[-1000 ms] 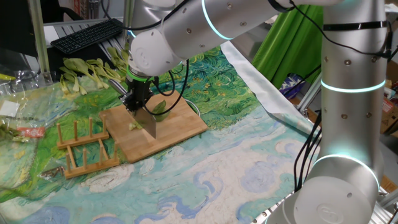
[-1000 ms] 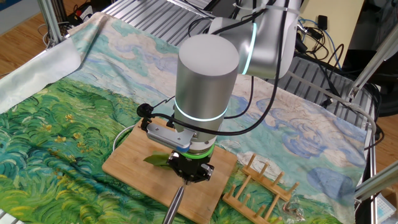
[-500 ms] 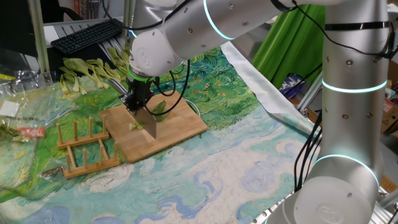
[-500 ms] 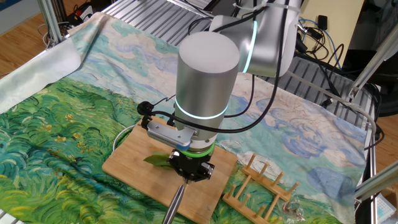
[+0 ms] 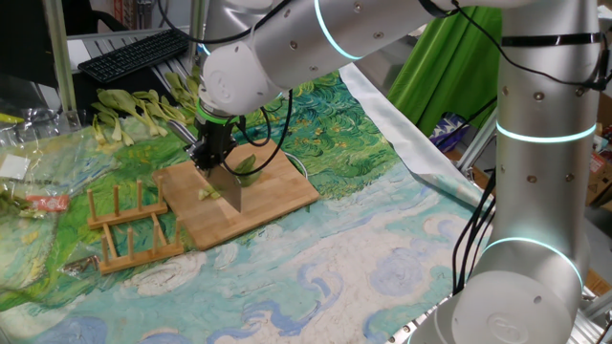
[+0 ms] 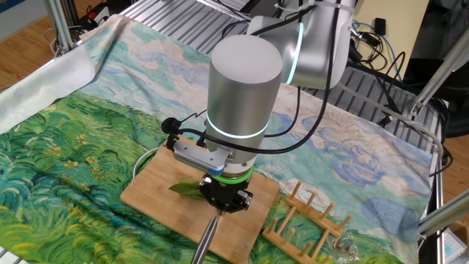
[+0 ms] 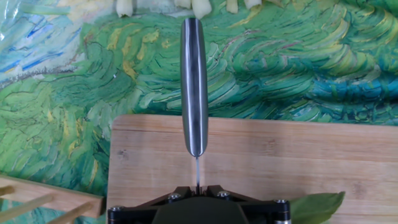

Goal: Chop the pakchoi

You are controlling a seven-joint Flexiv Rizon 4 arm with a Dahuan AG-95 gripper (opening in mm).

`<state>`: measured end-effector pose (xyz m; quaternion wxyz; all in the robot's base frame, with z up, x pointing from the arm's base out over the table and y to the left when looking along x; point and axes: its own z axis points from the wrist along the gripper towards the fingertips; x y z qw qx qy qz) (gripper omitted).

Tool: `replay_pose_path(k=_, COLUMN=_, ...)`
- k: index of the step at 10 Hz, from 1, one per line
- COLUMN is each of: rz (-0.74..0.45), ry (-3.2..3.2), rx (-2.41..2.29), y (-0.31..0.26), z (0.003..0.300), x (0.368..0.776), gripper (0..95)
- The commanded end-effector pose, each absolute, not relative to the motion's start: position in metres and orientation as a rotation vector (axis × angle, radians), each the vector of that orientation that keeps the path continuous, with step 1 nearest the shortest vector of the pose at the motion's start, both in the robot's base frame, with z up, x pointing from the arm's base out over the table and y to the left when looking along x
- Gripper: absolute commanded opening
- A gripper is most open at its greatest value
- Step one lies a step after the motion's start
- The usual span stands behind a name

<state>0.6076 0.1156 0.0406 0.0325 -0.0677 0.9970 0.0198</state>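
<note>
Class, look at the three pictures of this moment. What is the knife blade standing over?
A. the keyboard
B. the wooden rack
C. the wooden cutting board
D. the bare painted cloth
C. The gripper holds the knife with its blade over the cutting board, next to the pakchoi; the wooden rack sits off to the side on the cloth.

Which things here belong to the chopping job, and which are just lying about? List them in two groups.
Belongs to the job: the pakchoi, the knife held in the gripper, the cutting board.

Lying about: the wooden rack, the whole pakchoi stalks, the keyboard, the painted cloth.
</note>
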Motion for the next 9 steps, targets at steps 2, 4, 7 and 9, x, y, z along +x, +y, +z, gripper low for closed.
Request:
replay_pose_path(k=2, rz=0.057, ry=3.067, rx=-0.212, y=0.115, z=0.042, x=0.608, gripper=0.0)
replay_pose_path(k=4, rz=0.057, ry=3.057, rx=-0.215, y=0.117, z=0.034, x=0.61, gripper=0.0)
replay_pose_path(k=7, rz=0.055, ry=3.054, rx=-0.209, y=0.118, z=0.028, x=0.612, gripper=0.0)
replay_pose_path(k=9, rz=0.064, ry=3.046, rx=-0.202, y=0.116, z=0.036, x=0.61, gripper=0.0)
